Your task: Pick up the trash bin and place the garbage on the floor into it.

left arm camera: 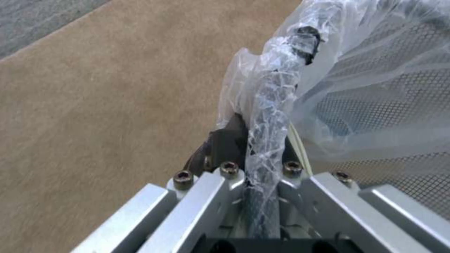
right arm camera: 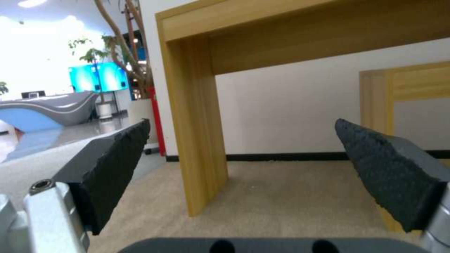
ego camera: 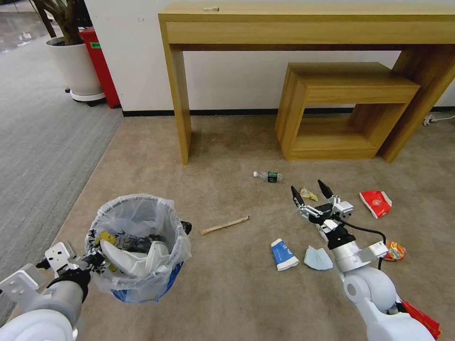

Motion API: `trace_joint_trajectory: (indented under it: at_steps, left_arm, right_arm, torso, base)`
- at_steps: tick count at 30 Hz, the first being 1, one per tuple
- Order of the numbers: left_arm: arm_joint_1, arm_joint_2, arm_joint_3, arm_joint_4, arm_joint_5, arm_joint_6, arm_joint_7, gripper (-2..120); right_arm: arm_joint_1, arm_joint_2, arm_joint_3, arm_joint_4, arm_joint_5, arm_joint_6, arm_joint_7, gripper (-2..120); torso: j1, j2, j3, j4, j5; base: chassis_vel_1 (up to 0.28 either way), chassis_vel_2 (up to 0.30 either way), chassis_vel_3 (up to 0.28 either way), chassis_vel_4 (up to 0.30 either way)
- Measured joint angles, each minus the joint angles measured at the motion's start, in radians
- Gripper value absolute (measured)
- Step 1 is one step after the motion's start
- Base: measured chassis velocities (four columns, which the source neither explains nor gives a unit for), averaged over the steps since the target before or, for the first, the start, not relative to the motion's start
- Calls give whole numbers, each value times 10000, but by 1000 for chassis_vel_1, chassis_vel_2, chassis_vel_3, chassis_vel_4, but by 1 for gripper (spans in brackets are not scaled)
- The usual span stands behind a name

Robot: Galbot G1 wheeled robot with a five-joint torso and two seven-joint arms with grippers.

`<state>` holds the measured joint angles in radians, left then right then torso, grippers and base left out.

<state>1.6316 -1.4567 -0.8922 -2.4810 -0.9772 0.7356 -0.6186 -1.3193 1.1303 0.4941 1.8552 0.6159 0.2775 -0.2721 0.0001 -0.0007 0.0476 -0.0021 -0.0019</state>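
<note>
Pincer work starts on the left: the left pincer (ego camera: 92, 259) is clamped on the rim of the trash bin (ego camera: 137, 246), and the left wrist view shows the bag-wrapped rim (left arm camera: 272, 116) running straight between its closed jaws. The bin seems to hang tilted above the floor (ego camera: 227, 284), near the robot. Inside it lie two white slippers (ego camera: 137, 258) and some darker scraps, so part of the garbage is judged already collected.

Further right, still on the carpet, lie a wooden stick (ego camera: 224, 225), a green-labelled bottle (ego camera: 268, 176), a blue-white cup (ego camera: 283, 254), a pale-blue mask (ego camera: 317, 258) and a small yellowish scrap (ego camera: 309, 194). The right pincer (ego camera: 312, 192) hangs empty with its jaws spread wide, above that scrap, pointing toward the tall wooden bench (ego camera: 308, 23).

Beyond it rest a red snack wrapper (ego camera: 375, 202) and an orange one (ego camera: 394, 250). By this count most of the litter is left to pick up.
</note>
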Motion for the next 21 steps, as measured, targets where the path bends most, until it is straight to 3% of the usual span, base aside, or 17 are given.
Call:
trace_joint_trajectory:
  at_steps: [14, 15, 21]
  left_arm:
    - [68, -27, -29, -58, 76, 0, 9, 1]
    - [70, -23, -42, -65, 85, 0, 9, 1]
    - [79, -25, -44, -92, 122, -4, 10, 1]
  right_arm:
    - [171, 12, -182, -268, -64, 90, 213, 100]
    - [176, -10, -220, -268, -66, 92, 391, 100]
    - [146, -34, -398, -248, -184, -176, 918, 100]
  torso:
    - [0, 0, 3, 2, 6]
    - [0, 0, 2, -1, -6]
    - [1, -1, 7, -1, -3]
  base:
    - [-244, 244, 252, -255]
    - [-292, 233, 278, -287]
    - [-163, 170, 190, -142]
